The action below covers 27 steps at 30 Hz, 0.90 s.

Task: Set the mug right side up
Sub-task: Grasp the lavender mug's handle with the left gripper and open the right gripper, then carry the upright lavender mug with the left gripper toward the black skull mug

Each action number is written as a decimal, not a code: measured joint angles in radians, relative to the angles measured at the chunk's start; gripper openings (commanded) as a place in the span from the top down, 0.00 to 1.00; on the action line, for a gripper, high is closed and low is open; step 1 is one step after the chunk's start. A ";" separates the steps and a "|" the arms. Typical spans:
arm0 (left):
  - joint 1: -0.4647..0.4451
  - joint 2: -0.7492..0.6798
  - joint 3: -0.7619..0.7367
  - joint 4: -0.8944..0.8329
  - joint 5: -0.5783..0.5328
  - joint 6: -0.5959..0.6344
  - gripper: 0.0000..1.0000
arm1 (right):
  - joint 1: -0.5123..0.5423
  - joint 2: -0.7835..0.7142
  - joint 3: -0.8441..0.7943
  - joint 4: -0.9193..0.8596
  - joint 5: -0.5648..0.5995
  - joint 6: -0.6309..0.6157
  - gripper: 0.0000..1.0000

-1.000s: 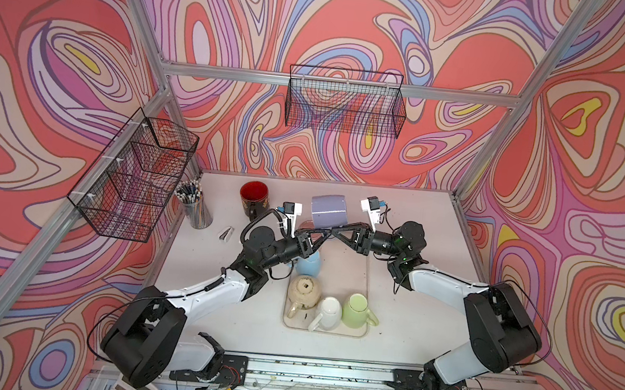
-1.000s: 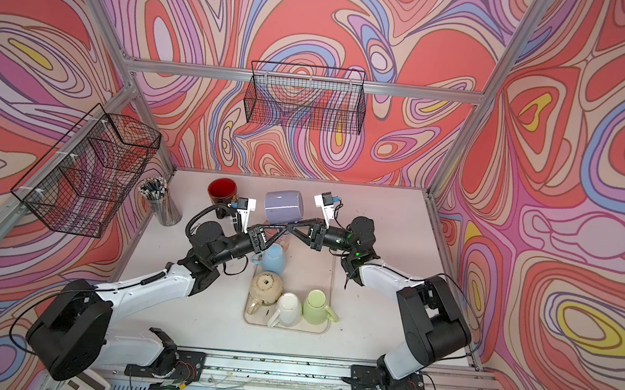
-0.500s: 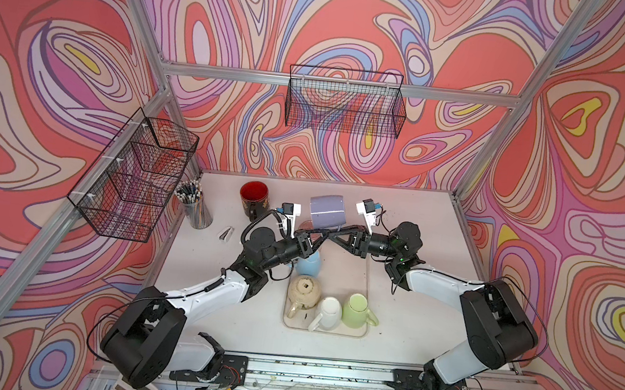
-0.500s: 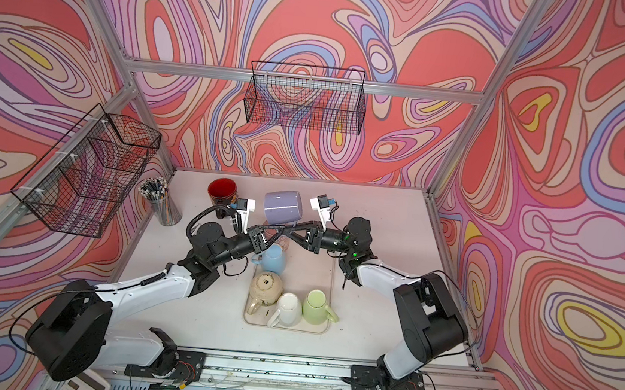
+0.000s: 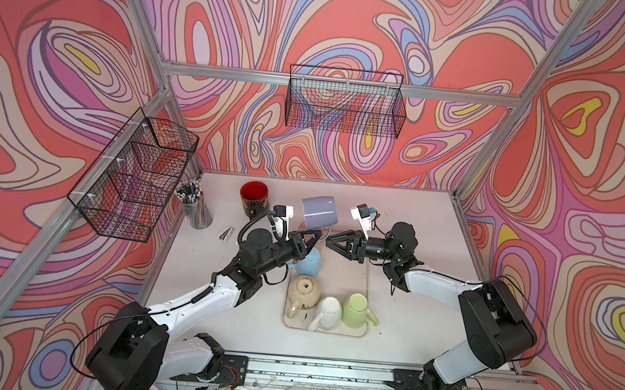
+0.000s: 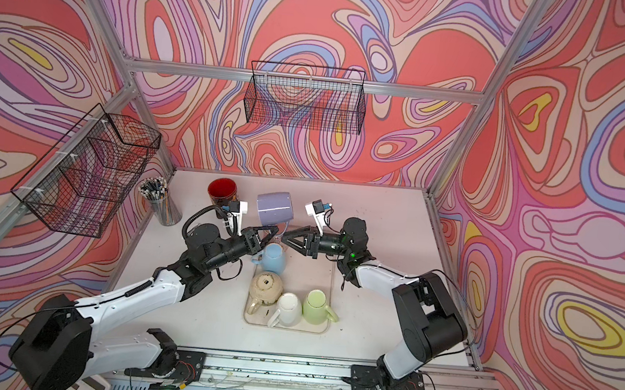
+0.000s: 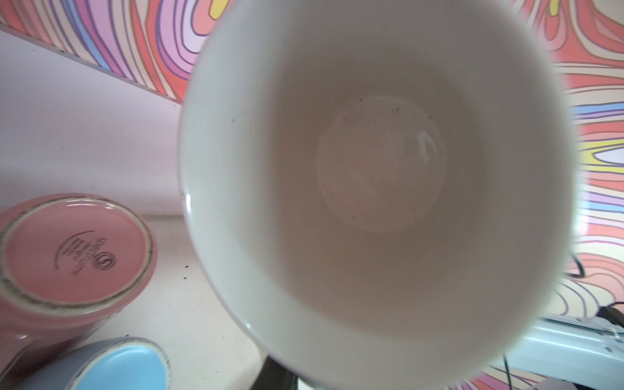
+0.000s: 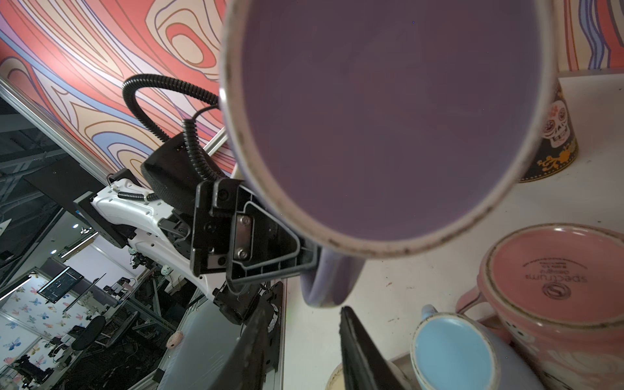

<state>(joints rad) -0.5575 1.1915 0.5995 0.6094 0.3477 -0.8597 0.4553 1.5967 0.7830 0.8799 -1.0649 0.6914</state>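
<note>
We hold the tilted lavender ceramic mug [image 5: 319, 213] by its handle in our left gripper [image 5: 313, 238]; our right gripper [image 5: 330, 241] hovers alongside, jaws parted

You have the mug [image 5: 319, 213] raised over the counter's [image 5: 417, 221] rear middle, the left claw [image 5: 314, 238] on its handle, the right claw [image 5: 332, 241] just beside. In front lies the tray [image 5: 348, 273], carrying a teapot [image 5: 305, 291] on its left; the pencil cup [image 5: 194, 208] stands far left.

2 overhead views share the table [image 5: 417, 221] — 2 wrist cameras crowd the mug [image 7: 371, 169].
</note>
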 measured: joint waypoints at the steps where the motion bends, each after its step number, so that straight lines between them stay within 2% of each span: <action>1: 0.000 -0.011 0.000 -0.033 -0.016 0.011 1.00 | 0.000 -0.007 -0.001 -0.019 0.002 -0.013 0.63; 10: 0.006 -0.072 0.021 -0.282 -0.149 0.097 1.00 | 0.000 -0.079 -0.011 -0.124 0.018 -0.097 0.63; 20: 0.094 -0.085 0.118 -0.512 -0.200 0.162 1.00 | 0.000 -0.155 -0.060 -0.202 0.033 -0.153 0.64; 27: 0.146 -0.068 0.238 -0.682 -0.219 0.222 1.00 | 0.000 -0.186 -0.073 -0.222 0.077 -0.159 0.64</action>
<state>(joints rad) -0.4118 1.1240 0.8375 -0.0731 0.1284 -0.6373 0.4553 1.4109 0.7101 0.6579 -0.9878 0.5323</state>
